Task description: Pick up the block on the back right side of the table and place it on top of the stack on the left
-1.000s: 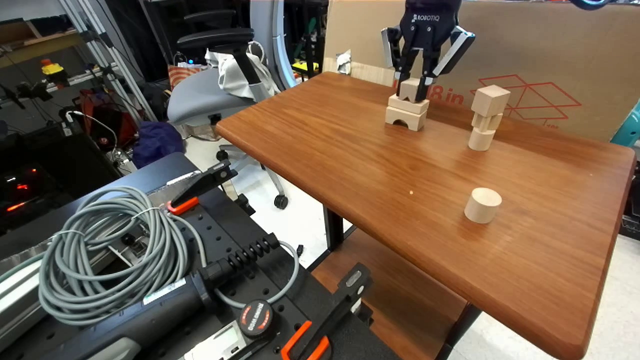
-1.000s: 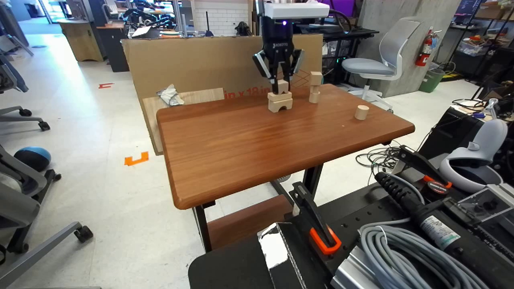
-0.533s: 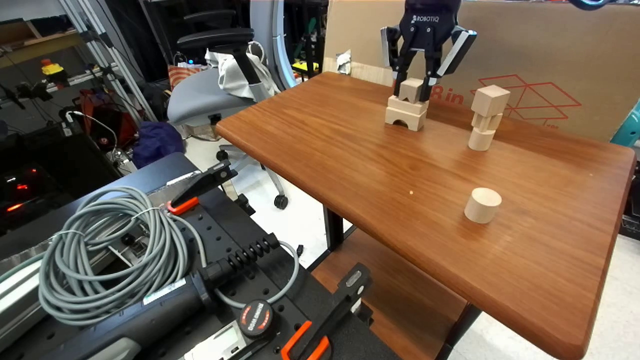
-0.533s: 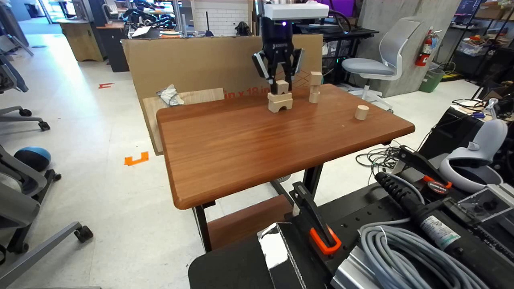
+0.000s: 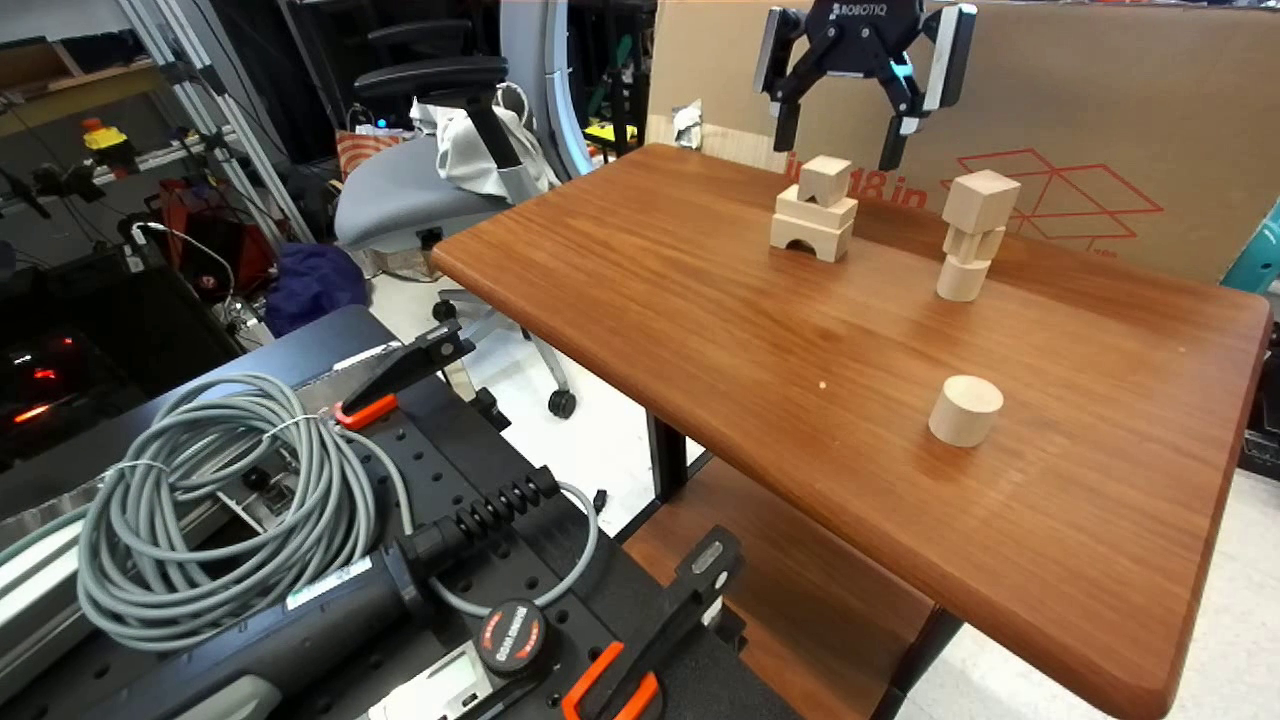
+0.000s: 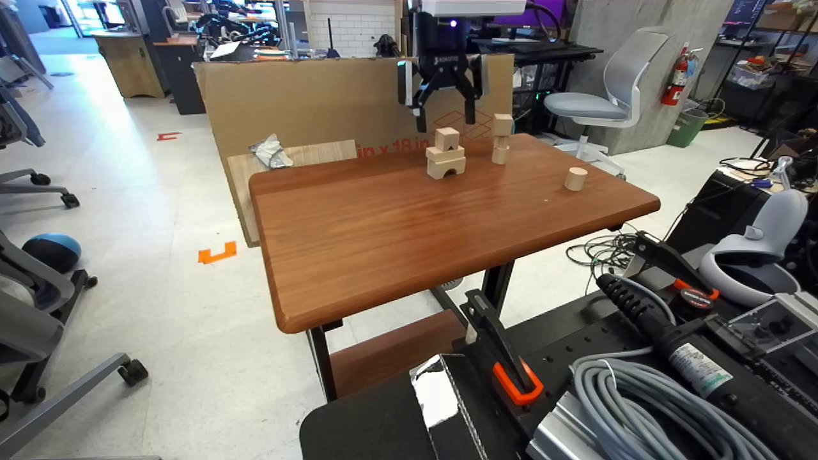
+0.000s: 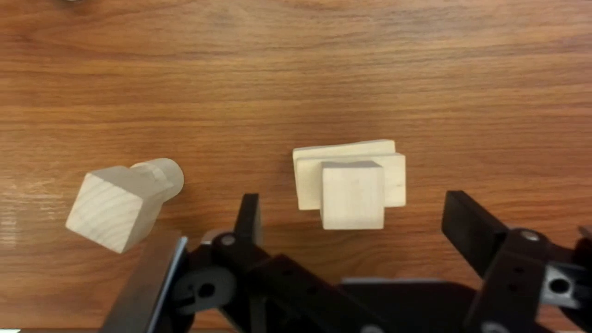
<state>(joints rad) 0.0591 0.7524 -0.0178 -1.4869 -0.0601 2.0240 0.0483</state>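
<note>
The pale wooden block (image 5: 824, 180), notched on its underside, rests on top of the stack (image 5: 811, 238). That stack is a flat piece over an arch-cut piece, standing near the back edge of the table (image 5: 700, 260). My gripper (image 5: 838, 151) hangs open just above the block, with air between them in both exterior views. In the wrist view the block (image 7: 353, 196) appears between the wide-spread fingers (image 7: 471, 226), touching neither. It sits slightly forward of the stack's flat piece (image 7: 395, 180) there.
A narrow tower of pale blocks (image 5: 980, 205) stands near the stack, close to one finger's side in the wrist view. A short round cylinder (image 5: 965, 412) stands apart on the table. Behind the table rises a cardboard sheet (image 6: 319, 102).
The fingers were around the block a second ago. They have spread apart, and the gripper has risen above it. The block has stayed on the stack.
</note>
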